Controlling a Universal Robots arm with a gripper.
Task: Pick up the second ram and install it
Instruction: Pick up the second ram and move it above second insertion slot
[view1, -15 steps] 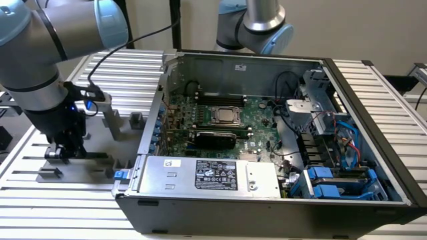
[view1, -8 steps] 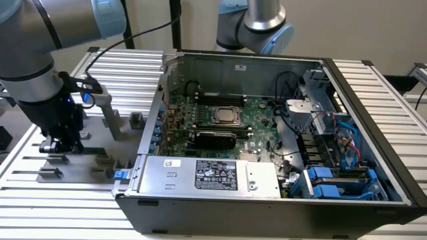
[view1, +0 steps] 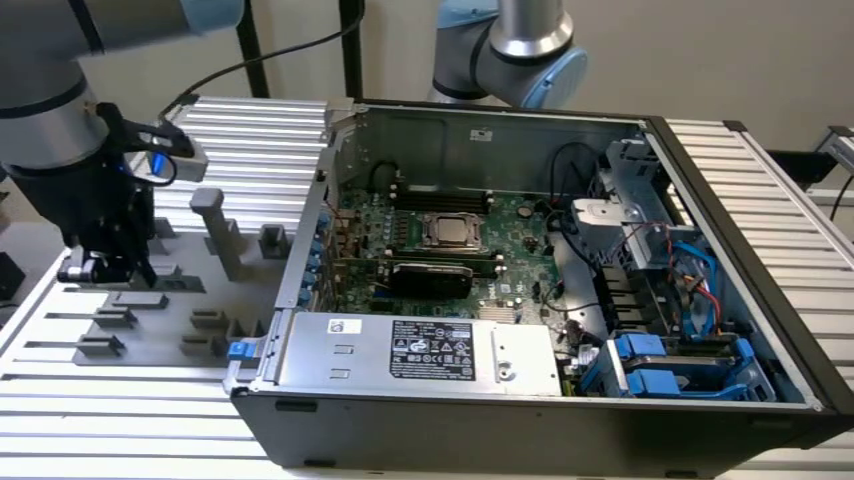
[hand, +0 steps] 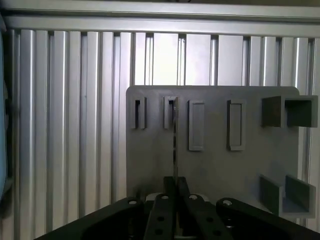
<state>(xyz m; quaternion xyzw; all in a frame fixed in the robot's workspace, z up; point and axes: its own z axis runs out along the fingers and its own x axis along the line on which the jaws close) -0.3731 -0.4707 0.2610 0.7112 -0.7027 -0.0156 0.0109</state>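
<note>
In the wrist view the second ram (hand: 175, 145) shows edge-on as a thin dark stick. Part of it runs from my fingertips to a narrow slot holder (hand: 170, 112) on the grey fixture plate (hand: 220, 165). My gripper (hand: 175, 183) is shut on the stick's middle, with the black fingers (hand: 163, 192) pressed close on either side. I cannot tell whether the far end still rests in the slot. In the exterior view my gripper (view1: 118, 270) hangs low over the fixture plate (view1: 200, 290), at that view's left. The open computer case (view1: 747, 250) and its green motherboard (view1: 514, 225) lie to its right.
The fixture plate carries several raised grey holders and a tall post (view1: 216, 228). It lies on a ribbed aluminium table (view1: 120, 400). Inside the case are a CPU socket (view1: 451, 232), a power supply (view1: 414, 350), cables and blue drive bays (view1: 667, 365). A second arm (view1: 514, 50) stands behind the case.
</note>
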